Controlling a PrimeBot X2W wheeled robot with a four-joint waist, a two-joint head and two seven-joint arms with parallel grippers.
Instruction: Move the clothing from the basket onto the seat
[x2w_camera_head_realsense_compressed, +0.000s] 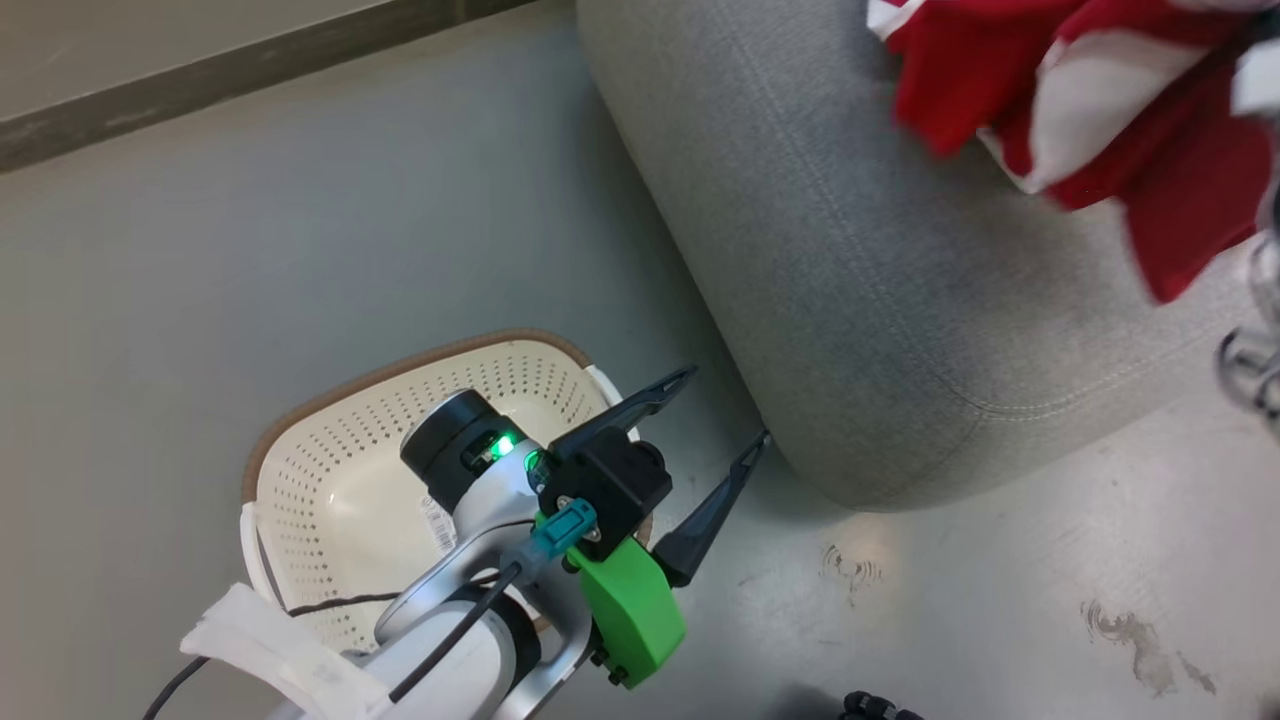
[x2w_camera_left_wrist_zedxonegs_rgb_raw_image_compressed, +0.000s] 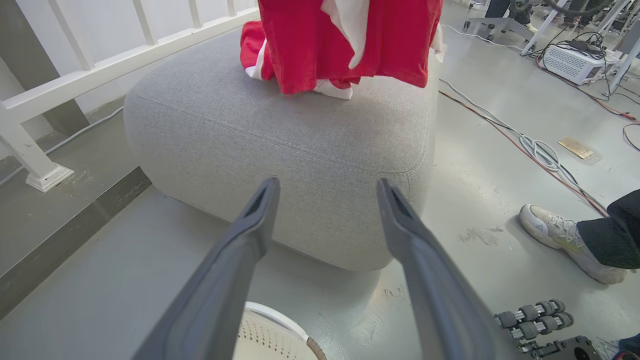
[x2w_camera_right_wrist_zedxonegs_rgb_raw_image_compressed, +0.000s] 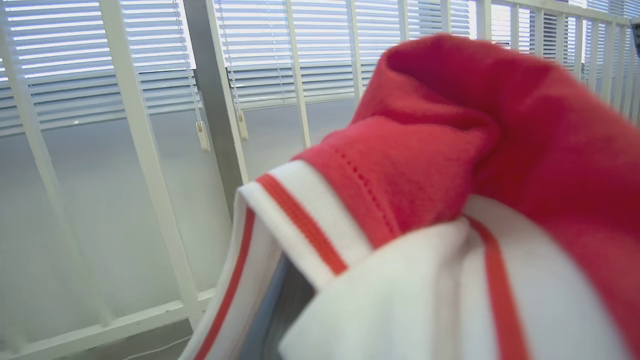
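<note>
Grey floor (x2w_camera_head_realsense_compressed: 300, 250) runs under everything. At the upper right of the head view the clothing (x2w_camera_head_realsense_compressed: 1180, 160) hangs just above the seat (x2w_camera_head_realsense_compressed: 850, 300). My right gripper is squeezed tight, and I think it has hold of this cloth. My left gripper (x2w_camera_head_realsense_compressed: 727, 404) is spread wide and holds nothing, over the basket (x2w_camera_head_realsense_compressed: 320, 480) at the lower left. I should go down over the middle of the seat, then let go, so nothing slides off the edge.
</note>
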